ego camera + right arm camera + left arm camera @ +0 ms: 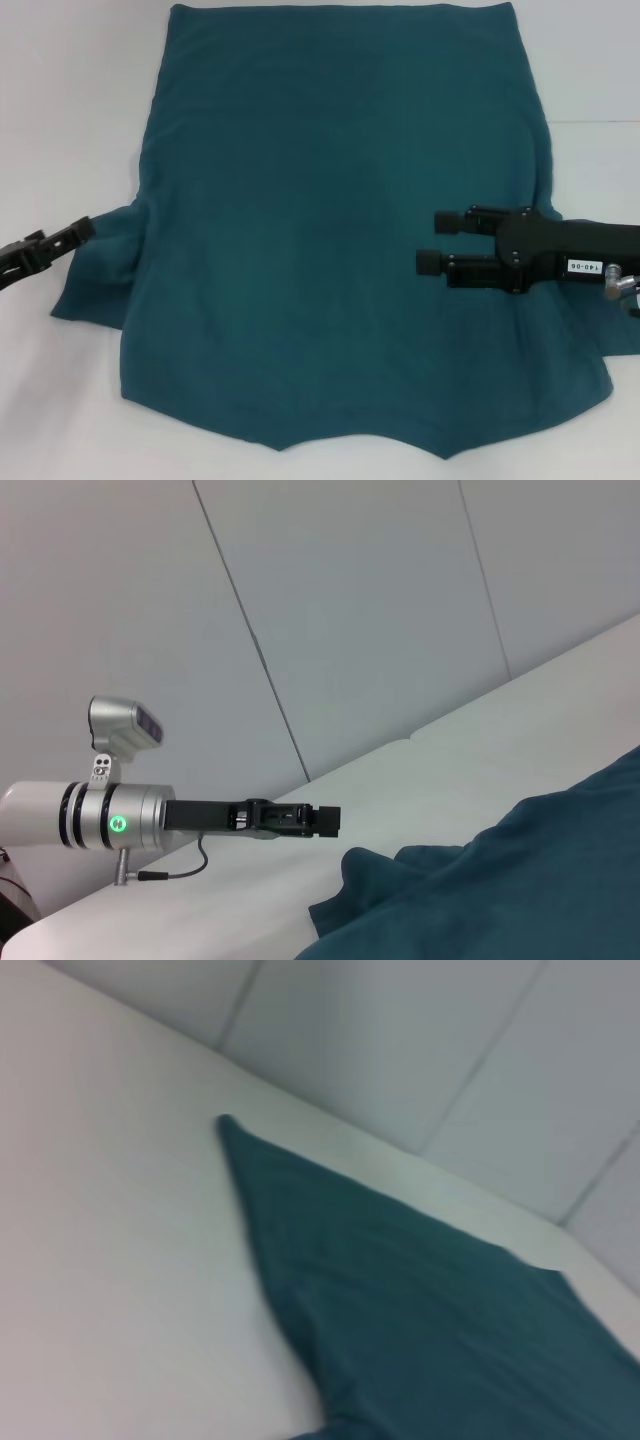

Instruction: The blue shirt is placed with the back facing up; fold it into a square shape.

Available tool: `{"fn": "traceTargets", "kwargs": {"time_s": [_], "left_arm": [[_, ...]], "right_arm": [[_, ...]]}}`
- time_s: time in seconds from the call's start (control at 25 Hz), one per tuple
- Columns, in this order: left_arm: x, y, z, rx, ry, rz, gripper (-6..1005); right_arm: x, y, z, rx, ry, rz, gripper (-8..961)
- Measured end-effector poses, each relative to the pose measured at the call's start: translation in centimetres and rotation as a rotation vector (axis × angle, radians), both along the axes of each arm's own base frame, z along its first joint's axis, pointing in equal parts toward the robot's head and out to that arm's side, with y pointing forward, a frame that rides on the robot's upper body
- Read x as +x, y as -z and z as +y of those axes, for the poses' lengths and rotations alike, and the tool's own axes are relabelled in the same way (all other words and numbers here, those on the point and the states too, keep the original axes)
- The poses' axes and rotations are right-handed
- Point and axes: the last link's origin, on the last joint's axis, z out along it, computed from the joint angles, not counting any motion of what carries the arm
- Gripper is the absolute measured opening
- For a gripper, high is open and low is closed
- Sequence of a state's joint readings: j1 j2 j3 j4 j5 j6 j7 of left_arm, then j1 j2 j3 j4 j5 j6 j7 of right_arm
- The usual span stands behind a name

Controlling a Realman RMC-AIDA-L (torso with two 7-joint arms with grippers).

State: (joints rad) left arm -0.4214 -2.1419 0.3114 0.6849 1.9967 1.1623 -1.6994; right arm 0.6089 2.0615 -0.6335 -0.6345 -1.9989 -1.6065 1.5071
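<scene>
The blue shirt (330, 200) lies spread flat on the white table (60, 100), plain side up, hem at the far end. Its left sleeve (95, 275) sticks out sideways, slightly rumpled. My right gripper (430, 240) hovers over the shirt's right half, open, its two black fingers pointing toward the middle with nothing between them. My left gripper (80, 232) sits at the table's left, its tip at the edge of the left sleeve; the right wrist view shows the left gripper (325, 820) just beyond the bunched sleeve cloth (400, 880). The left wrist view shows a pointed corner of the shirt (430, 1310).
White table surface (120, 1260) surrounds the shirt on the left, right and far sides. A pale panelled wall (350, 600) stands behind the table. The near edge of the shirt (285, 445) reaches close to the table's front.
</scene>
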Motion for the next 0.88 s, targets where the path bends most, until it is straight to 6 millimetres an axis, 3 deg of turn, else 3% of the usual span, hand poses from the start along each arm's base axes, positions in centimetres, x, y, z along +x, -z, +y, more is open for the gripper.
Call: {"fn": "traceTargets", "kwargs": {"time_s": [0.52,0.88], "left_arm": [[-0.6,2.5,0.9,-0.006,-0.098,0.028,893],[-0.4,2.9,1.1,-0.027,-0.091,0.043,889]], "right_arm": [[-0.1,0.0,0.0,-0.005,0.003,0.007,839],[0.1,-0.1,-0.1,-0.002,0.008,0.007,839]]}}
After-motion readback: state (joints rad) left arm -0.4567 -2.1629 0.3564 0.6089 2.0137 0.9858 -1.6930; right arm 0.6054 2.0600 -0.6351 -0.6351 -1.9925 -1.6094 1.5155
